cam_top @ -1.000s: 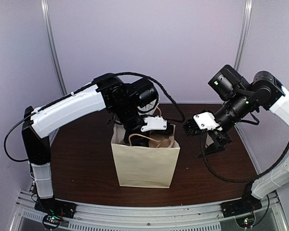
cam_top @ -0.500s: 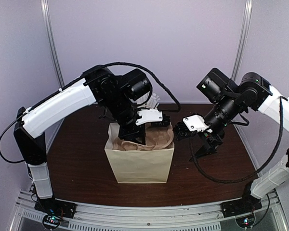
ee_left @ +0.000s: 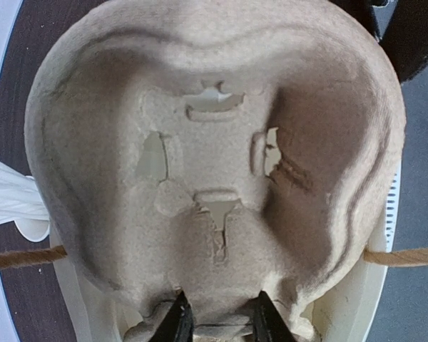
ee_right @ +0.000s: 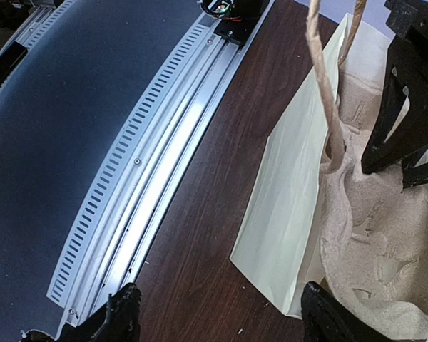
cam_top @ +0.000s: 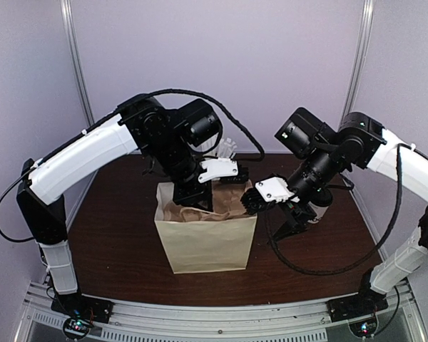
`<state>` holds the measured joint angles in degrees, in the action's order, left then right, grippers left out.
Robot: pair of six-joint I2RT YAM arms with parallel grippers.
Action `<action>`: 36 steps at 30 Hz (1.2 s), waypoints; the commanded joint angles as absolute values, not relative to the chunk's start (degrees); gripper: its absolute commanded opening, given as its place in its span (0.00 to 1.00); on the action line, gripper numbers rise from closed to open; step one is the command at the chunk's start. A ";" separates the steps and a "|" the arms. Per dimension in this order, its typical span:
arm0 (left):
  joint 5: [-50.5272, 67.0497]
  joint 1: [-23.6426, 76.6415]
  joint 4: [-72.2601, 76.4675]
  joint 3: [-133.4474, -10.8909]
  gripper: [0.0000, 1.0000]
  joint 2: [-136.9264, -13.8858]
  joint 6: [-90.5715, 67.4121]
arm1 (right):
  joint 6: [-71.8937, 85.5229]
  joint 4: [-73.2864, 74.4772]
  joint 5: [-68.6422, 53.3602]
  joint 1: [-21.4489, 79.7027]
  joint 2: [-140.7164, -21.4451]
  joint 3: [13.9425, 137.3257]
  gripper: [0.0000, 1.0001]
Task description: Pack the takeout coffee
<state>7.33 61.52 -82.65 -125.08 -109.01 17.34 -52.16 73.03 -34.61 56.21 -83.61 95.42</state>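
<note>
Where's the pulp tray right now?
The pulp tray is centre-table in the top view, sitting in the mouth of the paper bag, its edge clamped by the left gripper.

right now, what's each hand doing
Left hand: closed on the rim of the pulp tray.
Right hand: open, holding nothing.

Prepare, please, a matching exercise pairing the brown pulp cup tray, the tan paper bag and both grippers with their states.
1. brown moulded pulp cup tray
2. tan paper bag
3. left gripper
4. right gripper

A. open, holding nothing
B. standing on the dark table
C. shut on the tray's edge
D. lodged in the bag's mouth

Pairs: 1-D, 2-B, 3-C, 4-A.
</note>
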 commanded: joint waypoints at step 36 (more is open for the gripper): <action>-0.05 61.70 -86.99 -119.20 0.15 -112.62 13.07 | -43.40 64.52 -21.15 56.58 -81.60 92.25 0.77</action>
